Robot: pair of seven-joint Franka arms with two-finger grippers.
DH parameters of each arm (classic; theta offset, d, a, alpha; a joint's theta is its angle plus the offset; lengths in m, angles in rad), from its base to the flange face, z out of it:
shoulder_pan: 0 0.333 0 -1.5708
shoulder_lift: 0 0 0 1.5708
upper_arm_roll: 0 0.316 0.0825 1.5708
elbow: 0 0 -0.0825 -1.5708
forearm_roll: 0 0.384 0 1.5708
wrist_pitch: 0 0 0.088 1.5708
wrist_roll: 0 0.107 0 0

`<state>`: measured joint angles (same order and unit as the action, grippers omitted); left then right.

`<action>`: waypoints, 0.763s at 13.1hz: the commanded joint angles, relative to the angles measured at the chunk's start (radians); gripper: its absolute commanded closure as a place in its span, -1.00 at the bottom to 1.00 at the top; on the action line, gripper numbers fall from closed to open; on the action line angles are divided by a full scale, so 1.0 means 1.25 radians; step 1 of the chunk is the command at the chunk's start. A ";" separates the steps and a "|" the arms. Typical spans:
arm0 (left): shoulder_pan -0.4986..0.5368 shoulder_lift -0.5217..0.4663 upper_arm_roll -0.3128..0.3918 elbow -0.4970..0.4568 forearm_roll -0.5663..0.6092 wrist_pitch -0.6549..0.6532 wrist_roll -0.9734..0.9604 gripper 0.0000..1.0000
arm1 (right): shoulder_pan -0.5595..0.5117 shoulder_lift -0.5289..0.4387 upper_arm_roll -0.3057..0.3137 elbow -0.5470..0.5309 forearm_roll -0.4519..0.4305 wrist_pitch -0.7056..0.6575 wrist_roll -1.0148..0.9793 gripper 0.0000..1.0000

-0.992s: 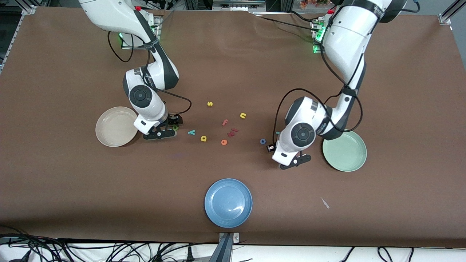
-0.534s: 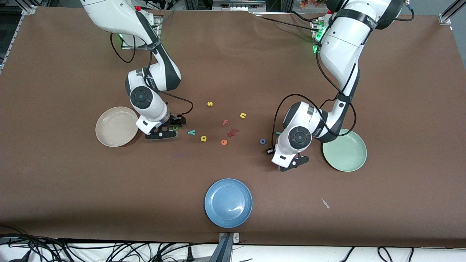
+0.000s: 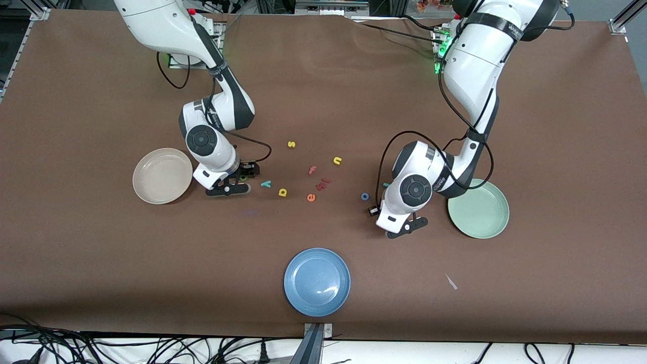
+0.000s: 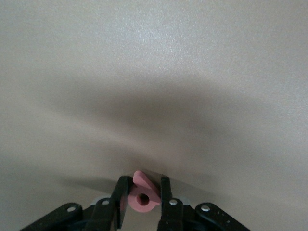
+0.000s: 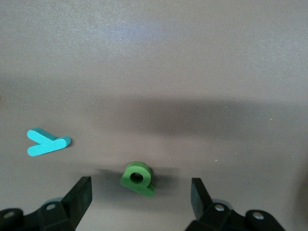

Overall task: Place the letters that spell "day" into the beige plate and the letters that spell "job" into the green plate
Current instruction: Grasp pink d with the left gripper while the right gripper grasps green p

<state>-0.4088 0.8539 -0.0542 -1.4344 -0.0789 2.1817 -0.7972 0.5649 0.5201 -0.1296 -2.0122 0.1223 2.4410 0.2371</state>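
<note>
My right gripper [image 5: 140,188] is open and low over the table, its fingers on either side of the green "d" [image 5: 137,179], which lies flat beside the beige plate [image 3: 156,177]. The teal "y" [image 5: 47,143] and the yellow "a" [image 3: 282,192] lie just past it toward the table's middle. My left gripper [image 4: 144,183] is shut on the pink "b" [image 4: 142,197] at table level, beside the green plate [image 3: 478,210]. The front view hides the "b" under that hand. The blue "o" [image 3: 365,196] and the teal "j" [image 3: 385,185] lie close by. Both plates hold nothing.
A blue plate [image 3: 317,281] sits near the front edge. In the middle lie a yellow "s" [image 3: 291,144], a yellow "n" [image 3: 337,161], a pink "f" [image 3: 312,170], dark red letters [image 3: 322,183] and an orange "e" [image 3: 311,197]. A small white scrap [image 3: 451,281] lies nearer the front camera than the green plate.
The left gripper's fingers have closed in on the pink "b". The right hand has shifted slightly away from the beige plate, staying over the green "d".
</note>
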 commanded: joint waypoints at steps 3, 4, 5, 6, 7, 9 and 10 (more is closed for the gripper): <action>-0.002 -0.001 0.007 0.017 -0.014 0.003 0.011 1.00 | -0.003 0.022 0.002 0.014 0.018 0.006 -0.004 -0.69; -0.003 -0.013 0.007 0.017 -0.014 -0.001 0.011 1.00 | -0.004 0.024 0.002 0.014 0.021 0.009 -0.004 -0.67; -0.001 -0.028 0.008 0.018 -0.012 -0.029 0.016 1.00 | -0.004 0.028 0.002 0.016 0.021 0.016 -0.007 -0.63; 0.002 -0.045 0.008 0.018 -0.012 -0.055 0.039 0.96 | -0.004 0.031 0.002 0.016 0.021 0.018 -0.007 -0.60; 0.012 -0.061 0.008 0.017 -0.013 -0.073 0.077 0.98 | -0.004 0.033 0.002 0.021 0.021 0.018 -0.007 -0.48; 0.041 -0.100 0.009 0.016 -0.012 -0.123 0.200 1.00 | -0.004 0.033 0.002 0.021 0.022 0.018 -0.007 -0.29; 0.065 -0.117 0.009 0.014 -0.006 -0.146 0.269 1.00 | -0.004 0.033 0.002 0.021 0.022 0.018 -0.007 -0.22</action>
<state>-0.3764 0.7708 -0.0437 -1.3952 -0.0788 2.0608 -0.6148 0.5636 0.5441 -0.1301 -2.0074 0.1287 2.4564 0.2370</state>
